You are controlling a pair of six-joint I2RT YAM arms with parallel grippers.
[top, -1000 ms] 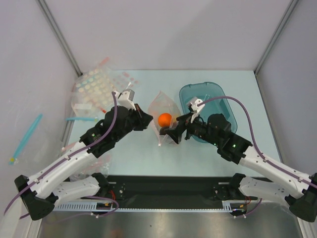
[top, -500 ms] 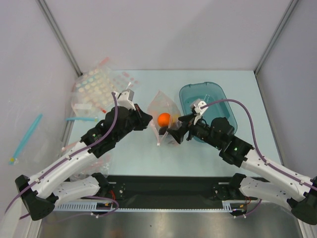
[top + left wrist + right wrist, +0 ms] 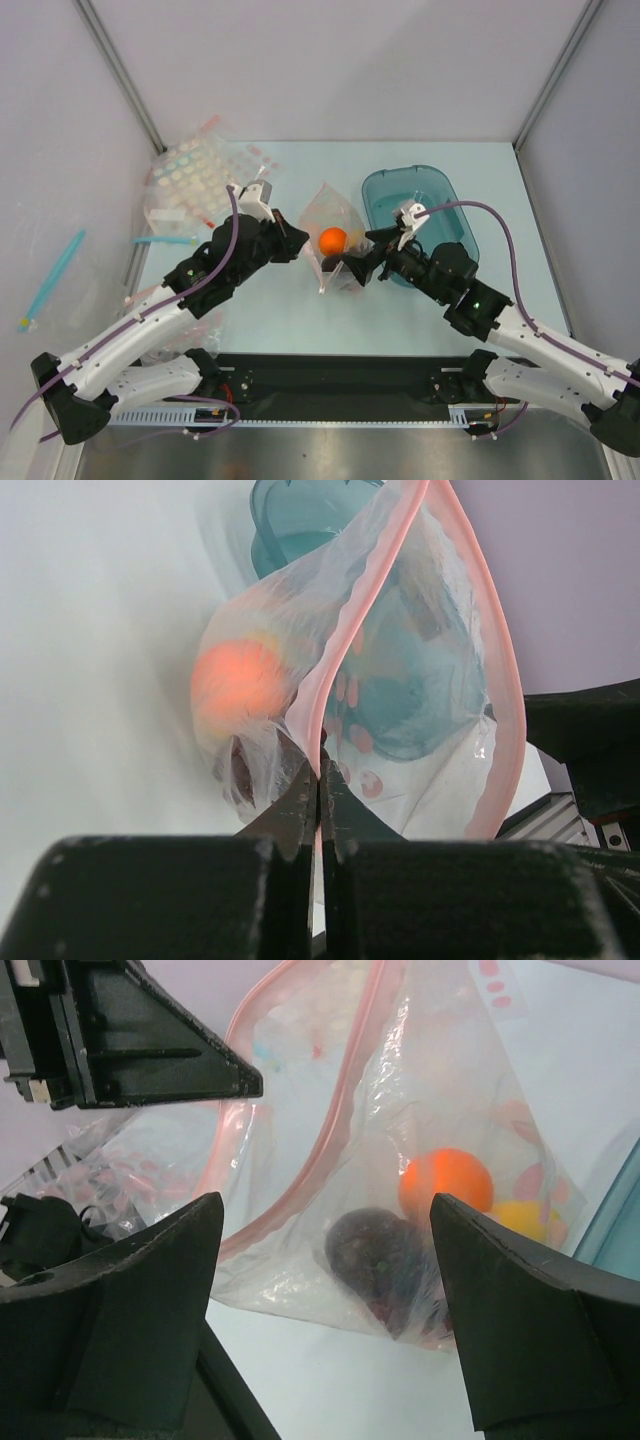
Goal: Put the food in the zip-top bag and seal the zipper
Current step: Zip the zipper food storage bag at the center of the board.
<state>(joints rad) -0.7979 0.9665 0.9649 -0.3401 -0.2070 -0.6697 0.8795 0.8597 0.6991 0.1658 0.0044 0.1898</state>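
Change since prior frame: right arm's wrist has swung slightly toward 3 o'clock; zip-top bag and left arm unchanged.

1. Left gripper (image 3: 300, 243) (image 3: 320, 770): at the bag's 9 o'clock. Jaws pinched fully together on the mouth edge of the zip-top bag (image 3: 332, 212) (image 3: 420, 680) (image 3: 440, 1080), clamping the zipper (image 3: 345, 610) (image 3: 330, 1130).
2. Right gripper (image 3: 352, 267) (image 3: 325, 1205): at the bag's 5 o'clock. Jaws spread wide, gripping nothing; bag lies just ahead of them.
3. Zip-top bag: mid-table (image 3: 280, 300), mouth held up and gaping.
4. Contents of the bag: orange (image 3: 332, 240) (image 3: 235, 680) (image 3: 447, 1182); near-black plum (image 3: 375, 1245) at the orange's 7 o'clock; yellow piece (image 3: 522, 1217) at its 4 o'clock.
5. Teal tray (image 3: 440, 185): just beside the bag at 3 o'clock.
6. Pastel-dotted bags (image 3: 195, 175): far left, at 10 o'clock from the bag.
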